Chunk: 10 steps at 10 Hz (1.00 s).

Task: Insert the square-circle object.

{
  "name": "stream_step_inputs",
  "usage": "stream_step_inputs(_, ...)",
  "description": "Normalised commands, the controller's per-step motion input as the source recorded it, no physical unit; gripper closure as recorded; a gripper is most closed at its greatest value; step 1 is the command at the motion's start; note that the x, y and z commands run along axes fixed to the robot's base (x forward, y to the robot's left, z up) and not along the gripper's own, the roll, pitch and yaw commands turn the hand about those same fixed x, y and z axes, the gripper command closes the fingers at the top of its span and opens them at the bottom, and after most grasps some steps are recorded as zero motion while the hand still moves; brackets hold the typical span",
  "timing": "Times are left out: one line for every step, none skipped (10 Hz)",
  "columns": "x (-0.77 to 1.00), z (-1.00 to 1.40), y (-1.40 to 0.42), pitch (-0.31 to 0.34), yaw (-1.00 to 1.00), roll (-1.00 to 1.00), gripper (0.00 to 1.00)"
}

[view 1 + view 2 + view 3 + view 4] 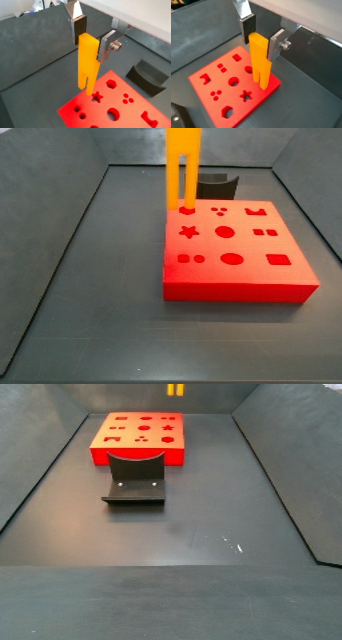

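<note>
The square-circle object is a tall, slim orange bar (87, 60) with two thin prongs at its lower end. It hangs upright in my gripper (91, 46), which is shut on the bar's upper end and also shows in a wrist view (262, 45). The bar (260, 62) has its prongs well above the top of the red block (224, 85), close to one edge. In a side view the bar (183, 163) ends by the hexagon hole at the far left corner of the block (254, 273). The prongs do not touch the block. The gripper is out of both side views.
The dark fixture (134, 479) stands on the floor right beside the red block (138, 444); it also shows in a wrist view (148, 76) and behind the block in a side view (218, 183). Dark walls (80, 218) ring the grey floor (174, 534).
</note>
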Motion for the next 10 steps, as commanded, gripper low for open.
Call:
stream_step_inputs(0.80, -0.22, -0.52, 0.000, 0.00, 0.39, 1.00)
stream_step_inputs(0.55, -0.45, -0.34, 0.036, -0.35, 0.17, 1.00)
stream_step_inputs(0.36, -0.63, -0.22, 0.066, -0.53, 0.17, 1.00)
stream_step_inputs(0.23, -0.66, -0.17, 0.080, -0.63, 0.16, 1.00)
stream_step_inputs(0.18, -0.56, -0.15, 0.097, -0.65, 0.12, 1.00)
stream_step_inputs(0.02, 0.00, 0.00, 0.000, 0.00, 0.00, 1.00)
stream_step_inputs(0.03, 0.00, -0.02, 0.000, 0.00, 0.00, 1.00)
stream_step_inputs(-0.07, -0.21, -0.01, -0.070, 0.00, -0.01, 1.00)
stream_step_inputs(-0.07, -0.20, -0.21, -0.053, 0.25, -0.02, 1.00)
stream_step_inputs(0.00, -0.20, -0.29, -0.153, 0.37, -0.12, 1.00)
